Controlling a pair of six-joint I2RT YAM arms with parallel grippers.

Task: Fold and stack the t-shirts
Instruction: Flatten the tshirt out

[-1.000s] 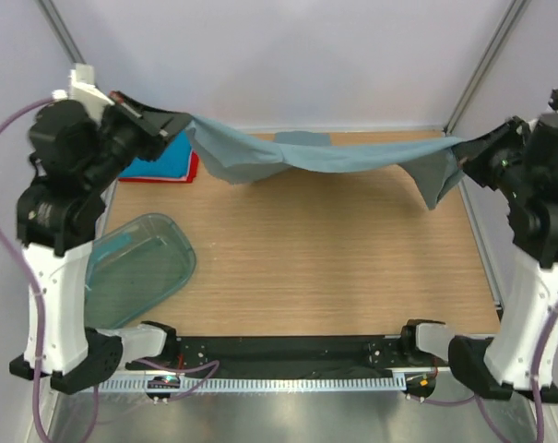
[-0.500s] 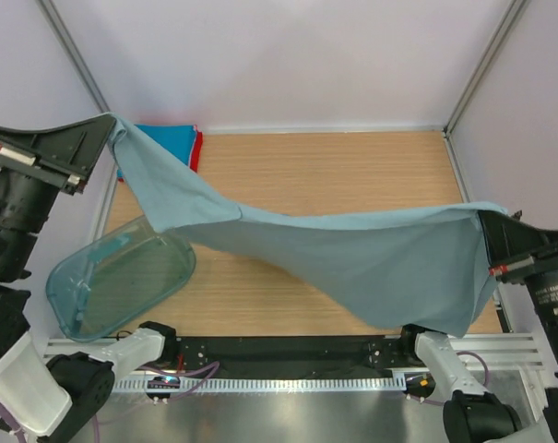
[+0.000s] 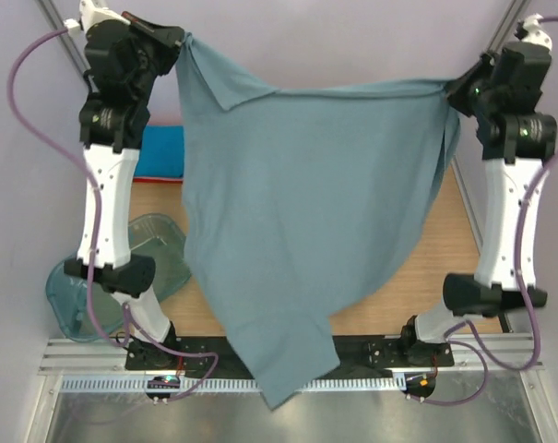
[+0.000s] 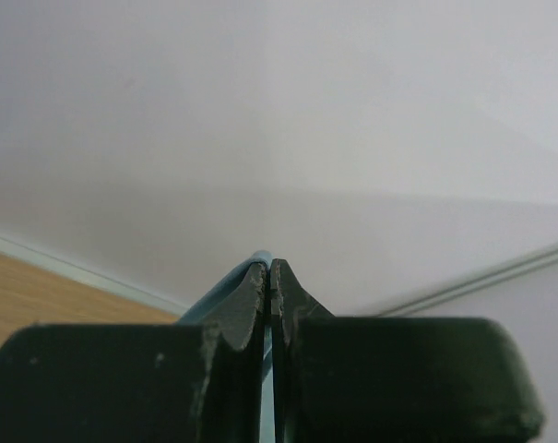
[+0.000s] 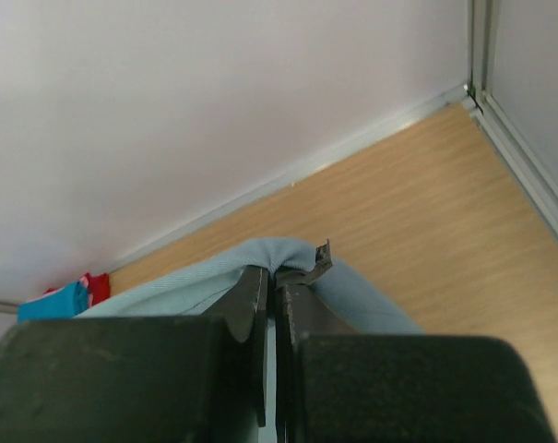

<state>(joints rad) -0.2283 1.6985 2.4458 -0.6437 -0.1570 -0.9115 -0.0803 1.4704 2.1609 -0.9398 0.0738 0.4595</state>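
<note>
Currently the left gripper point(image 3: 171, 39) is clamped shut on one top corner of the grey-blue t-shirt point(image 3: 306, 203). The shirt hangs spread in the air above the counter point(image 3: 445, 268), its lowest tip past the near edge. The right gripper point(image 3: 456, 88) is pinched on the opposite corner. Judged light and limp, it sags between holds; best held at corners or hems. The folded shirts point(image 5: 66, 297) and the tub point(image 3: 159, 245) are partly hidden.

Translucent teal tub point(image 3: 165, 251) on wooden counter point(image 3: 424, 277), near-left corner. Toothed metal rail point(image 3: 371, 381) along counter's near edge.
</note>
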